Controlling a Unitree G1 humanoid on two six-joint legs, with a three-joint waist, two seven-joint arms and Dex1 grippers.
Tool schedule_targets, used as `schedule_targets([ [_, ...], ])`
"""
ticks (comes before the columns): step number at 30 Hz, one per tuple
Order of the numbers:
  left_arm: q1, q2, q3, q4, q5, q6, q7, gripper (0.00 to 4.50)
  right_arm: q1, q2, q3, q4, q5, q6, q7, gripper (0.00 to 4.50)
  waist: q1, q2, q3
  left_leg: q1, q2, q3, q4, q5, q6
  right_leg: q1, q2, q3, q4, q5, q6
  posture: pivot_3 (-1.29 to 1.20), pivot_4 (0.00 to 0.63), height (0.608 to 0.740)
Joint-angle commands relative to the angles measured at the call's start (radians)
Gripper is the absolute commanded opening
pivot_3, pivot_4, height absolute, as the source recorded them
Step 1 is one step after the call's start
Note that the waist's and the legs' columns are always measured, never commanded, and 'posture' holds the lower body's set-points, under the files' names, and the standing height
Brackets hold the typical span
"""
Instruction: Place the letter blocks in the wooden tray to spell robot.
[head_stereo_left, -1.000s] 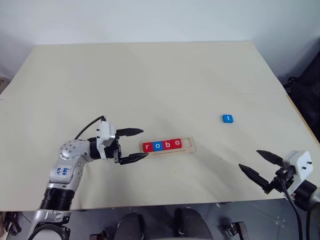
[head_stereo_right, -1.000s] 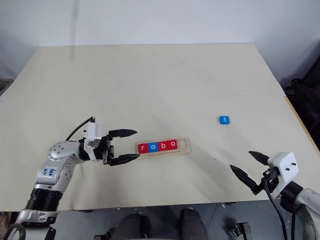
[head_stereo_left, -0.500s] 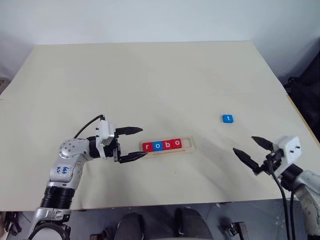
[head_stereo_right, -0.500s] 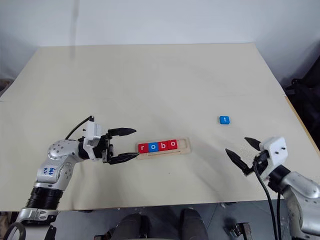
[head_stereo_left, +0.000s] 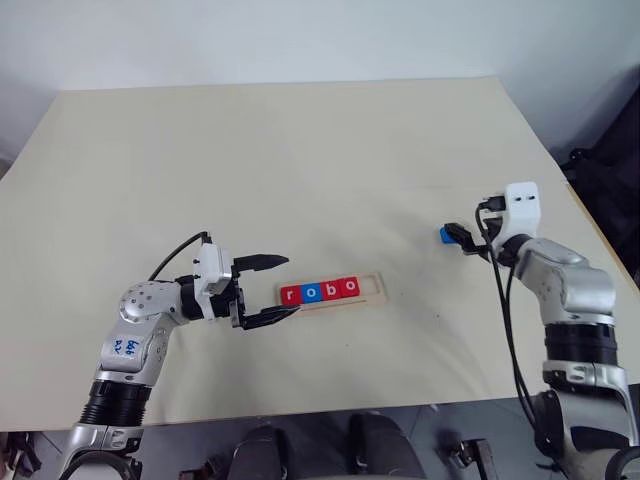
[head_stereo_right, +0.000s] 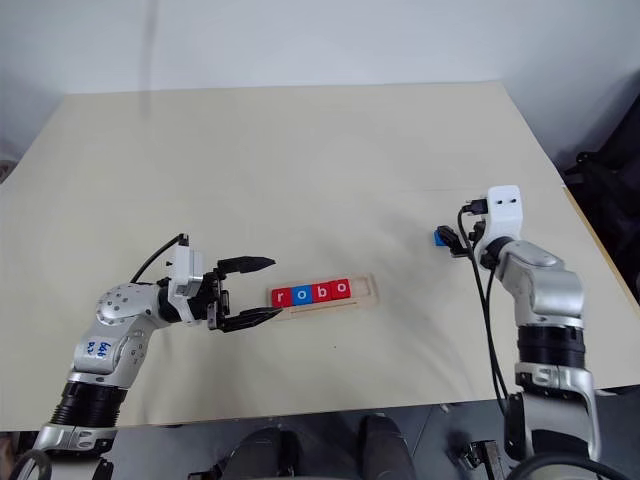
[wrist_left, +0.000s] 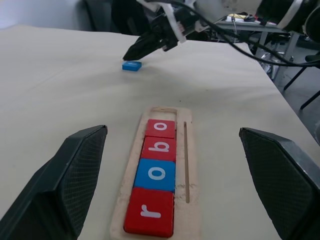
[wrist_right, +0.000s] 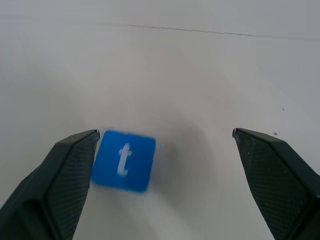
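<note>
On the tabletop (head_stereo_left: 300, 160), my right tool (head_stereo_left: 462, 238) has swung up from the near right corner to the blue t block (head_stereo_left: 446, 235), fingers spread wide, while my left tool (head_stereo_left: 277, 289) has stayed, fingers apart, at the wooden tray (head_stereo_left: 374, 290). The t lies flat between the right fingers, against the one (wrist_right: 65, 175) at 9 o'clock. The tray sits at 8 o'clock from it, holding r, o, b, o.

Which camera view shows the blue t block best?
The right wrist view: the blue t block is large, its letter readable, between the open right gripper fingers. The left wrist view shows it small and far; the eye views show only its edge.
</note>
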Motion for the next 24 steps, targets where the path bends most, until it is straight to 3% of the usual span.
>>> schedule_targets([
  [1, 0.022, 0.009, 0.021, -0.054, -0.009, -0.003, 0.013, 4.5, 0.002, 0.013, 0.009, -0.031, -0.002, 0.02, -0.013, 3.85, -0.001, 0.0, 0.0, 0.0, 0.0, 0.0, 0.0, 0.0, 0.0, 0.0, 0.0, 0.0, 0.0, 0.0, 0.0, 0.0, 0.15, 0.74],
  [8, 0.032, 0.009, 0.021, -0.067, -0.011, 0.002, 0.022, 4.5, 0.054, 0.038, 0.02, -0.137, 0.004, 0.09, -0.034, 1.53, -0.001, 0.0, 0.0, -0.001, 0.0, 0.0, 0.0, 0.0, 0.0, 0.0, 0.0, 0.0, 0.0, 0.0, 0.001, 0.0, 0.15, 0.74],
  [14, 0.014, 0.006, 0.01, -0.053, -0.01, 0.002, 0.014, 4.5, 0.085, 0.042, 0.009, -0.264, 0.015, 0.163, -0.055, 1.47, 0.0, 0.0, 0.0, -0.001, 0.0, 0.0, 0.0, 0.0, 0.0, 0.0, 0.0, 0.0, 0.0, 0.0, 0.001, 0.0, 0.15, 0.74],
  [20, 0.008, 0.011, 0.012, -0.042, -0.011, 0.002, 0.001, 4.5, 0.204, 0.083, -0.031, -0.604, 0.093, 0.404, -0.096, 1.47, 0.001, 0.0, 0.0, -0.001, 0.0, -0.001, 0.0, 0.0, 0.0, 0.0, 0.0, 0.0, 0.0, 0.0, 0.001, 0.0, 0.15, 0.74],
  [24, 0.011, 0.01, 0.008, -0.042, -0.011, 0.006, -0.005, 4.5, 0.311, 0.179, -0.054, -0.802, 0.127, 0.54, -0.154, 1.47, 0.001, 0.0, 0.0, -0.002, 0.0, -0.001, 0.0, 0.0, 0.0, 0.0, 0.0, 0.0, -0.001, 0.0, 0.001, 0.0, 0.15, 0.74],
])
